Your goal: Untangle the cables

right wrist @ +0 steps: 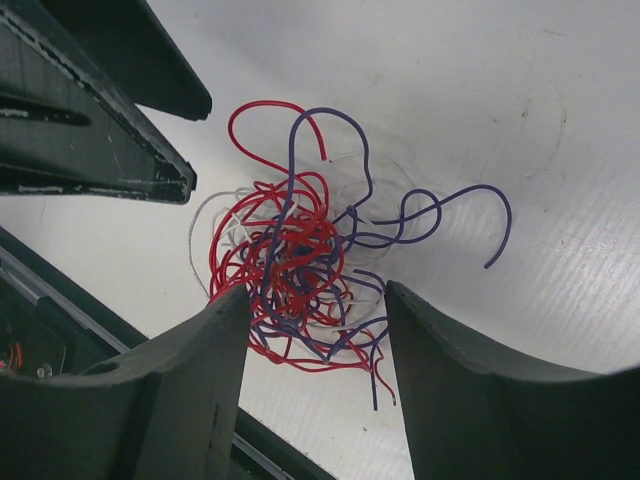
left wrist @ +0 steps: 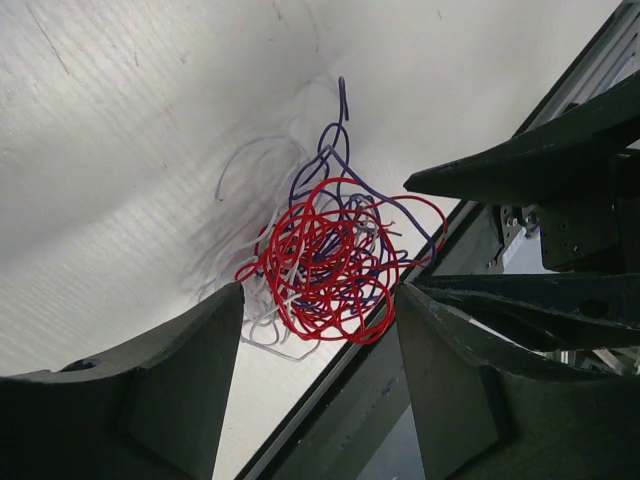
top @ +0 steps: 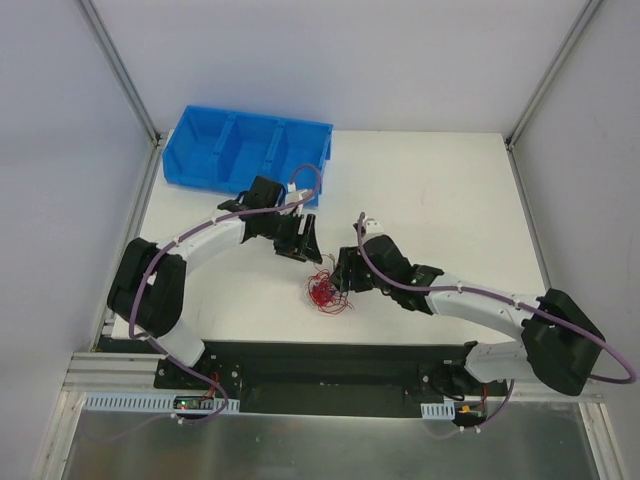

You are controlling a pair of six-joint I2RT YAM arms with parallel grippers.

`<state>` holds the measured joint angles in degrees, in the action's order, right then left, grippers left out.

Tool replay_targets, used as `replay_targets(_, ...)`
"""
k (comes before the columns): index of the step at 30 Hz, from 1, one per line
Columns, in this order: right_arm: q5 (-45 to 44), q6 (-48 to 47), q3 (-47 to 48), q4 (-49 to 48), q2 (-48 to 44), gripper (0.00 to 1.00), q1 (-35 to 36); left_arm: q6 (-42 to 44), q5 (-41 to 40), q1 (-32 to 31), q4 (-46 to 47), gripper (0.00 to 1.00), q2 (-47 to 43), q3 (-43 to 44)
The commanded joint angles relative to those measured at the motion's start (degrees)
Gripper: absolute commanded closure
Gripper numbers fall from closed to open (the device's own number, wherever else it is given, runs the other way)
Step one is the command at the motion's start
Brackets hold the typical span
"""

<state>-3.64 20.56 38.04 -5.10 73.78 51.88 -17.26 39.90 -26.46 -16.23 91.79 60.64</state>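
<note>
The cables are a small tangled bunch of thin red, white and dark purple wires lying on the white table near its front edge. In the left wrist view the bunch sits just beyond my open left gripper, between its fingertips and touching neither. In the right wrist view the bunch lies partly between the tips of my open right gripper, with purple ends curling out to the right. In the top view my left gripper is just behind the bunch and my right gripper just to its right.
A blue bin with several compartments stands at the table's back left, behind the left arm. The dark base rail runs along the table's front edge, close to the bunch. Each gripper's fingers show in the other's wrist view.
</note>
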Motion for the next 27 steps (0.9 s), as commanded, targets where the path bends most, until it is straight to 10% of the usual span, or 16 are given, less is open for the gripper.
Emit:
replay_targets(1, -1.29, 1.76, 2.21, -0.25, 1.37, 0.42, 0.50, 2.14, -1.23, -1.57, -1.62, 0.41, 1.72, 3.08)
replay_targets(10, -4.35, 1.77, 1.42, 0.45, 1.98, 0.41, 1.47, 1.52, -2.72, -5.53, -0.73, 0.61, 5.24, 5.63)
replay_targets(17, -4.54, 1.50, 3.53, 0.97, 4.44, 0.41, 1.56, 2.58, -6.24, -6.06, -1.00, 0.98, 4.98, 5.36)
replay_targets(27, -16.64, 4.93, 0.81, 7.55, 4.62, 0.50, 1.91, 6.97, -18.34, -7.12, 2.59, 1.00, -10.90, 0.63)
